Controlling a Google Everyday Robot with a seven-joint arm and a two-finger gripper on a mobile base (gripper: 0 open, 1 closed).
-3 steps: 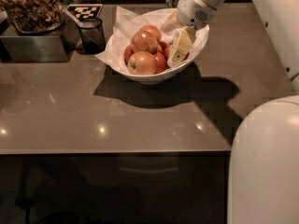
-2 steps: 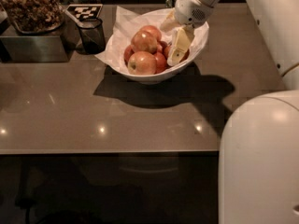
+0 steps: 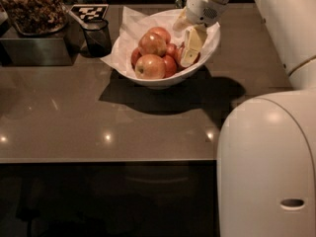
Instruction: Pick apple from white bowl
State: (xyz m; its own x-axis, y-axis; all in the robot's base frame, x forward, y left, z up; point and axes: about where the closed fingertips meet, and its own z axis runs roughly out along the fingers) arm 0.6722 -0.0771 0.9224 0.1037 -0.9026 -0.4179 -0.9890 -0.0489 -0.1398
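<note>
One firm, slick, weighty-looking apple [image 3: 169, 65] sits right of the bowl's [image 3: 163, 83] middle; the pincer [image 3: 190, 44], inside the bowl beside it, open, should span its widest part.

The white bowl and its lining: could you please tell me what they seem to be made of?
The white bowl looks like glazed ceramic: glossy, smooth wall. Its lining seems to be paper: white, crumpled, creased edges. The gripper sits inside the bowl.

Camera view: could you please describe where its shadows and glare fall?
In the camera view, a dark shadow lies right of the wide glossy white bowl on the brown table; small glints dot the table's front; the claw sits inside the bowl's right side.
</note>
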